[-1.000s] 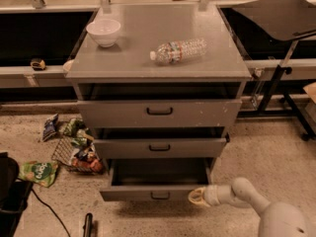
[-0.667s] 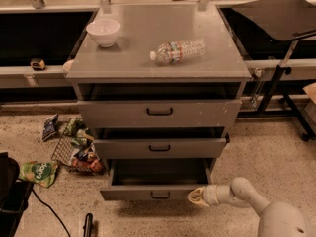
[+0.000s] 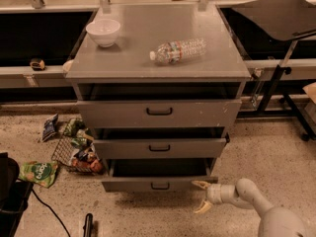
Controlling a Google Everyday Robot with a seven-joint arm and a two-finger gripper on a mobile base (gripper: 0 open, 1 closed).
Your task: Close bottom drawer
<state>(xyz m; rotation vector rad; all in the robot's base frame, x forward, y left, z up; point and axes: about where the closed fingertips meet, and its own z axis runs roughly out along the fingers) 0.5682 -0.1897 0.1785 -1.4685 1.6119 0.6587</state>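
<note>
**A:** Where is the drawer (image 3: 138, 184) sitting right now?

**B:** It is sitting lowest in the cabinet (image 3: 143, 58), under the middle drawer (image 3: 159, 148), and it is sticking out toward the camera further than the other two. Its dark inside is showing.

**A:** And the gripper (image 3: 197, 197)?

**B:** It is hanging low over the floor at the front's right end, reaching in from the right. The fingers (image 3: 200, 183) are spread apart and holding nothing. The upper one is lying across the front's right corner, though I cannot tell whether it is touching.

**A:** Which way is the drawer lying from them?

**B:** To their left and behind. The front is running left to right, that being its long axis, and its face is pointing out at the camera. The handle (image 3: 160, 185) is lying well to the left of the fingers, mid-front.

**A:** So what is the move turning on?

**B:** I am judging it to be a push straight back into the cabinet, across that long axis. Pushing this far off-centre is risking the drawer skewing on its runners.
</note>
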